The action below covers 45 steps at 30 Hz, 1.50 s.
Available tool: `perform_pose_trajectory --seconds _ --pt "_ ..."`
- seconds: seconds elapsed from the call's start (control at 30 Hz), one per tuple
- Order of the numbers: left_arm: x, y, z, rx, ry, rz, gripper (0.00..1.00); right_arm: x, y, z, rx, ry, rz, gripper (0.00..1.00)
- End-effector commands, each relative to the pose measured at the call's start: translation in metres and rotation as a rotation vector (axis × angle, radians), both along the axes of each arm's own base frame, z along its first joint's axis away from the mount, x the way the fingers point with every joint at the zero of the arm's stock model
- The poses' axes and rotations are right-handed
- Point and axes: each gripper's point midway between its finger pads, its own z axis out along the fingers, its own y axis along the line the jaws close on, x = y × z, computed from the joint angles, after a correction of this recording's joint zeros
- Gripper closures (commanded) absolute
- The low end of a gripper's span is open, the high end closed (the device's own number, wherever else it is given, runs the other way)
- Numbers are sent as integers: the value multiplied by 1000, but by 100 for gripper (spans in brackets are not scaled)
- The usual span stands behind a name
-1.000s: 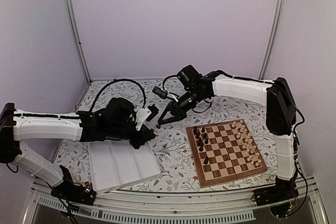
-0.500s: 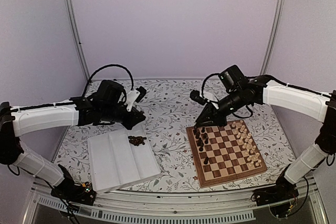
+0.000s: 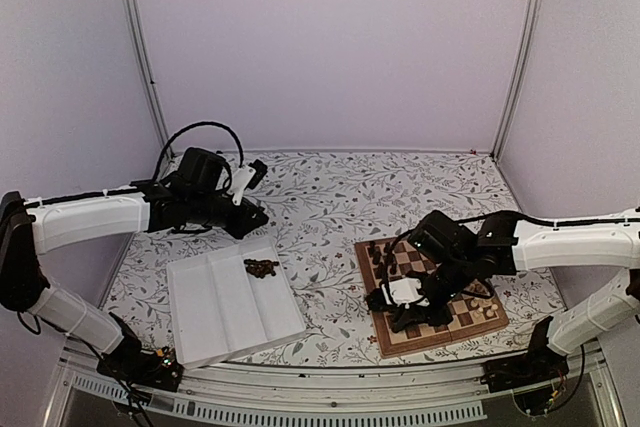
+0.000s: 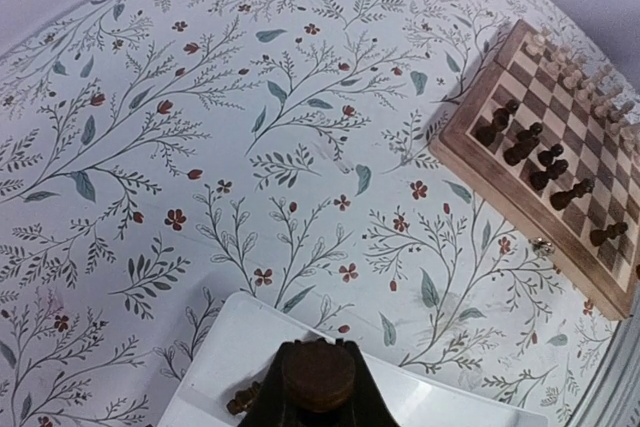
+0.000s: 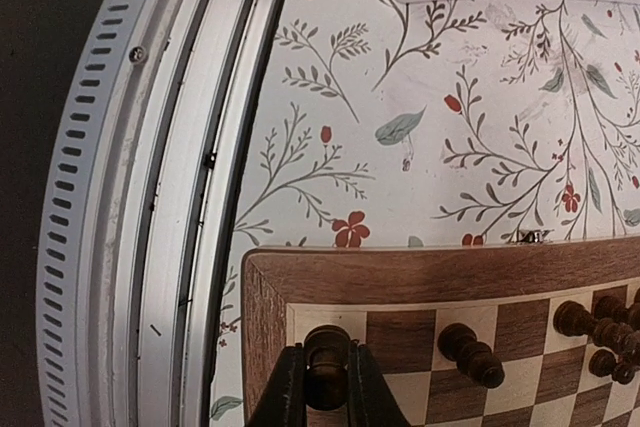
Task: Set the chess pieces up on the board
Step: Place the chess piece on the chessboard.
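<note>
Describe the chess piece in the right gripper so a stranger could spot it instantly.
Start at the wooden chessboard, right of the white tray. At its near left corner, next to the table's metal rail, the right gripper pinches a dark brown chess piece. Its dark neighbours stand free; this one sits between black fingers.

The right hand (image 3: 383, 299) swings from mid-bench down to the board's (image 3: 440, 339) near left corner, gripping a dark piece (image 5: 327, 359). The left hand (image 3: 252, 215), clasping a dark chessman (image 4: 318, 379), pulls back off the tray (image 3: 225, 322), uncovering a heap of pieces (image 3: 261, 267).
</note>
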Motion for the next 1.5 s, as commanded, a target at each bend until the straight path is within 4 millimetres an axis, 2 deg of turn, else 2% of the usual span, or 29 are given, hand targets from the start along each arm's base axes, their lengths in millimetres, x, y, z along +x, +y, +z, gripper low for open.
perform_pose_trajectory --seconds 0.0,0.3,0.63,0.9,0.93,1.0,1.13,1.27,1.47 --pt "4 2 2 -14 -4 6 100 3 -3 -11 -19 -91 23 99" --pt "2 1 -1 -18 12 -2 100 11 -2 -26 -64 -108 1 97" --pt "0 0 -1 -20 19 -9 100 1 -2 -27 -75 -53 36 95" --pt "0 0 -2 -21 24 -12 99 -3 -5 -36 -114 -27 46 94" --pt "-1 -1 -2 -22 26 -13 99 -3 -5 -35 -113 -28 45 92" --pt "0 -1 -2 -23 27 -14 99 -1 -4 -33 -109 -33 40 83" --pt "-2 -2 -5 -24 37 -22 99 1 4 -18 -79 -36 34 74" --pt "-2 -4 -7 -25 51 -29 99 4 9 -3 -54 -55 39 72" --pt "-5 -6 -10 -29 70 -41 98 2 9 -7 -77 -32 50 71"
